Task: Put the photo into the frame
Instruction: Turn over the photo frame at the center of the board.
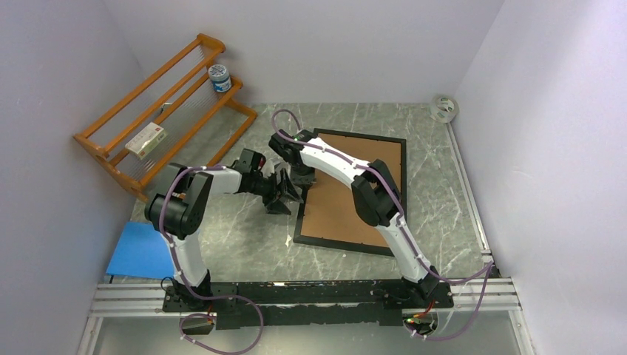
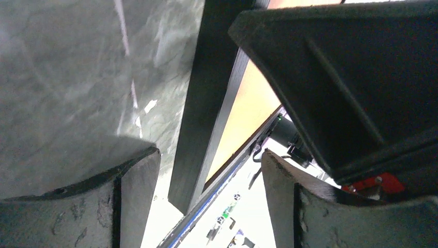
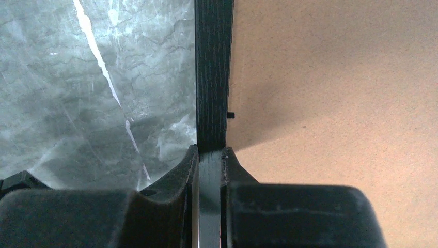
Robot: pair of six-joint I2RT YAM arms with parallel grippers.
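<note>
The black frame lies on the marble table, back up, with the brown backing board filling it. The sunflower photo is hidden. My right gripper is shut on the frame's left bar; in the right wrist view the bar runs straight between the closed fingers of the gripper, with the board to its right. My left gripper is open and empty just left of that bar. In the left wrist view the bar shows between the gripper's spread fingers, and the right gripper's body looms at right.
An orange wooden rack stands at the back left, with a jar and a small box on it. A blue sheet lies at the near left. A tape roll sits in the back right corner. Walls close in on three sides.
</note>
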